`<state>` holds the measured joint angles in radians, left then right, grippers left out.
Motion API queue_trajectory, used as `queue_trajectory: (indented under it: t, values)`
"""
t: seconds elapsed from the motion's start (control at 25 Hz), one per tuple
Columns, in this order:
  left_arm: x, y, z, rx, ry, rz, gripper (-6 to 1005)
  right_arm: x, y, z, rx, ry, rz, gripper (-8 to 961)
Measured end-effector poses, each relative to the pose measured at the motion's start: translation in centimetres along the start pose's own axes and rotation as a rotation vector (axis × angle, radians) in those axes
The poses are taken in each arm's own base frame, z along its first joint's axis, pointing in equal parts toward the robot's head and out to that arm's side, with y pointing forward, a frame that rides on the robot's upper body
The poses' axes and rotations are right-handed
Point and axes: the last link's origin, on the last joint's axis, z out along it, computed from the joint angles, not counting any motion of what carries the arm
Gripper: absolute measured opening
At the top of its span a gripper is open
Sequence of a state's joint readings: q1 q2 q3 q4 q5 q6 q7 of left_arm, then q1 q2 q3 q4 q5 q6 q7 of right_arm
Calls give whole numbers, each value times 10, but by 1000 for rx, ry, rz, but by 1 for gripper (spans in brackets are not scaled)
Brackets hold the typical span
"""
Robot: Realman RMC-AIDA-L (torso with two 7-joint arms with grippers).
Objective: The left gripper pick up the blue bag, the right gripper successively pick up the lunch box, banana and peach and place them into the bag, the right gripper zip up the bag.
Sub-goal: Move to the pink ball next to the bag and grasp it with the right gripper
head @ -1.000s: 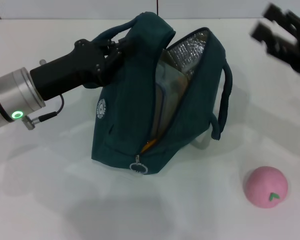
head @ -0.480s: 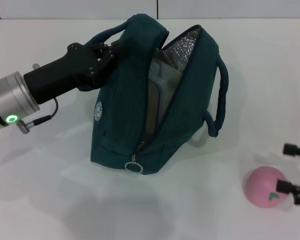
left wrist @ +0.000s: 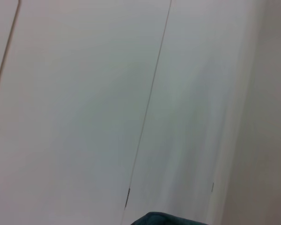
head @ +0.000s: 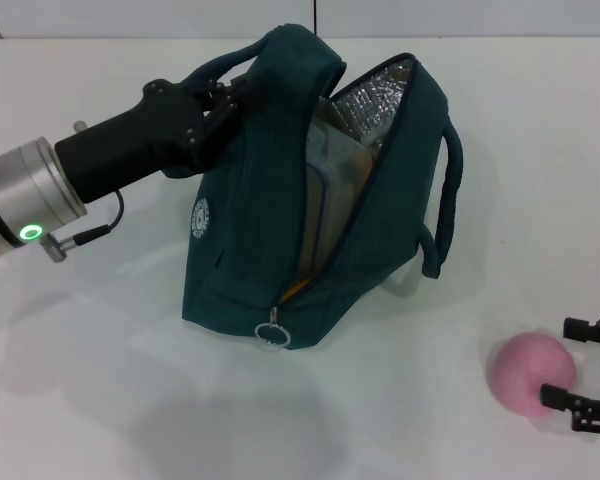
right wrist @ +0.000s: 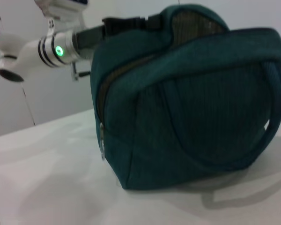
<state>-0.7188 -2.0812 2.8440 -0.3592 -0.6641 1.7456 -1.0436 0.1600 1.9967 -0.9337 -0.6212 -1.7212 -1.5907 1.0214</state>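
Left gripper clenched on teal bag handle, bag unzipped; right gripper jaws open beside pink peach on white desk

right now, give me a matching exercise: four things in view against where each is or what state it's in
Things:
1. blue bag
2. peach
3. left claw
4. zipper ring

States:
a. shut on the bag's top
b. beside the right claw's open fingers
c. unzipped, silver lining showing
d. hanging at the bag's low front end

Pairs: 1-c, 2-b, 3-a, 4-d
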Motion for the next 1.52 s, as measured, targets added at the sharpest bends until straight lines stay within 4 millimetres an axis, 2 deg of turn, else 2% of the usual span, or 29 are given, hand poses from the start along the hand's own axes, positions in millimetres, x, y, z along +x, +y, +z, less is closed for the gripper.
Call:
queue_trajectory:
  t: [0.48, 0.68, 0.8, 1.0, 1.24, 1.48, 1.52]
  values:
    - [1, 0, 1, 0, 2, 6, 35, -1, -5, 14, -33, 36, 2, 864]
    - [1, -1, 0, 2, 0, 11, 35, -2, -2, 16, -70, 54, 15, 703]
    - [1, -1, -1, 4, 0, 11, 35, -5, -2, 13, -73, 32, 15, 464]
    - [0, -1, -3, 11, -3, 10, 35, -15, -6, 6, -46, -38, 12, 334]
    - [0, -2, -4, 11, -3, 10, 35, -24, -7, 5, -60, -80, 1, 247]
    - [0, -2, -5, 12, -4, 10, 35, -24, -8, 7, -64, -78, 20, 160]
    - [0, -2, -5, 12, -4, 10, 35, -24, -8, 7, -60, -76, 25, 173]
